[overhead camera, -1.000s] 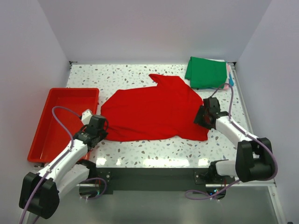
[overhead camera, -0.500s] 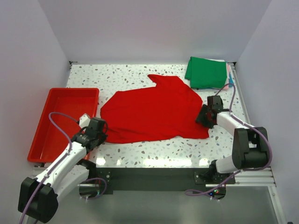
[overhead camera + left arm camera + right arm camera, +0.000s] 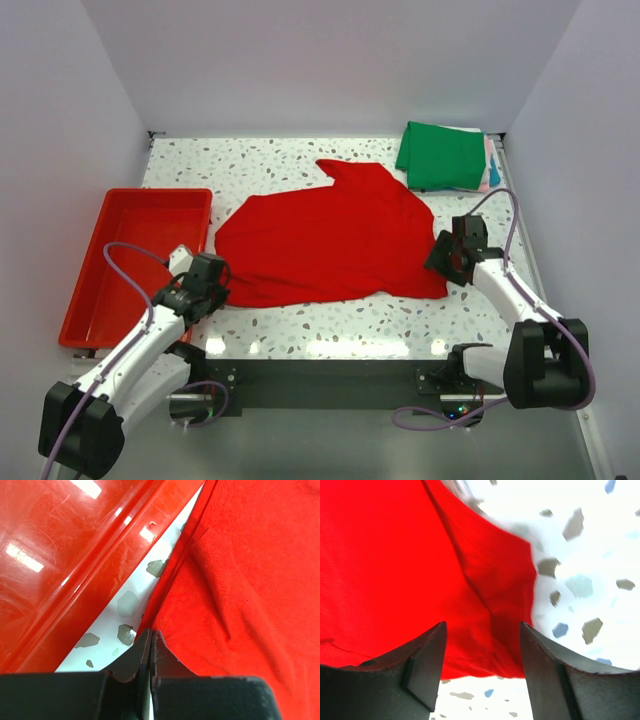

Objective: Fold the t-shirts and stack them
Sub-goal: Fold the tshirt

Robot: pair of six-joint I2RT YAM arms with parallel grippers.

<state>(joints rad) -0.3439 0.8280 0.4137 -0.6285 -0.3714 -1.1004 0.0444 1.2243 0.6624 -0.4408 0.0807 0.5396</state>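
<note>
A bright red t-shirt (image 3: 330,240) lies spread flat in the middle of the table. My left gripper (image 3: 207,283) sits at its left hem, and the left wrist view shows this left gripper (image 3: 150,632) with its jaws pressed together right on the edge of the red t-shirt (image 3: 240,580). My right gripper (image 3: 447,257) is at the shirt's near right corner. In the right wrist view the right gripper (image 3: 482,625) is open, its fingers straddling that corner of the red t-shirt (image 3: 420,570). A folded green t-shirt (image 3: 440,155) tops a stack at the back right.
A rigid red plastic tray (image 3: 100,275) stands at the left, its wall (image 3: 65,560) close beside my left gripper. Pink, white and teal folded edges (image 3: 490,165) show under the green t-shirt. Speckled table (image 3: 330,320) shows in front of the shirt.
My right gripper's jaws have spread wider and its wrist has shifted slightly right at the shirt's corner. The left gripper has edged a little nearer, still shut. The shirt lies the same.
</note>
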